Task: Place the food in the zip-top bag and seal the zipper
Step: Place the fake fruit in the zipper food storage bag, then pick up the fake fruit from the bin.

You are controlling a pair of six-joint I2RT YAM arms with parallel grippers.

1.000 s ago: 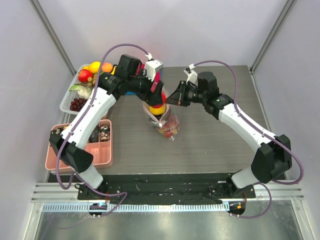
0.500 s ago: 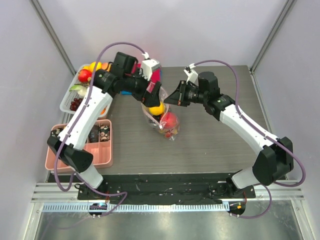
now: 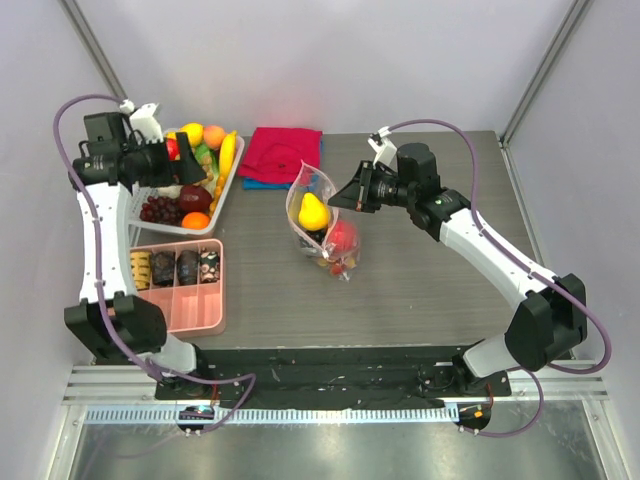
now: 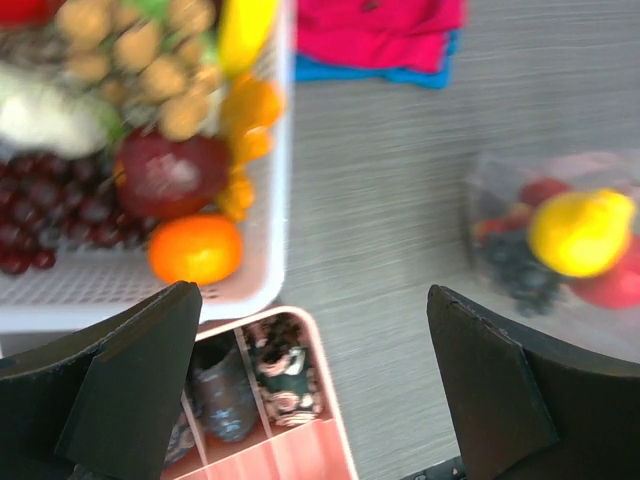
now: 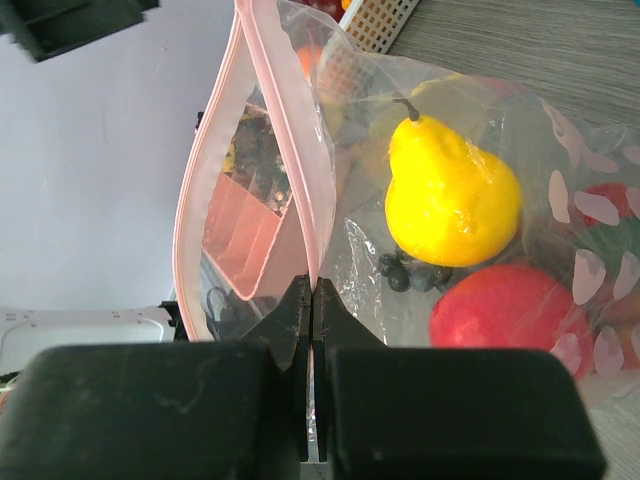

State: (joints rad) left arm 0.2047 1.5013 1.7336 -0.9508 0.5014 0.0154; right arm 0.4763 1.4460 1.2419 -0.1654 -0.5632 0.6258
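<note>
at mid-table the bag (image 3: pixel 301 196) stands mouth up — the right gripper (image 5: pixel 311 300) is clamped tight on the pink zipper (image 5: pixel 285 110), holding that edge high. inside lie a yellow pear (image 3: pixel 314 212), a red fruit (image 3: pixel 341 238) and dark berries (image 5: pixel 405 272). far left, the left gripper (image 3: pixel 188 166) hangs over the white basket (image 4: pixel 275 230) of food, jaws spread wide and empty — 1 orange (image 4: pixel 195 248) sits just below.

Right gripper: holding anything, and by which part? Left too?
Right gripper is shut on the zip-top bag, pinching its pink zipper strip at the mouth edge. Left gripper is open and holds nothing.
</note>
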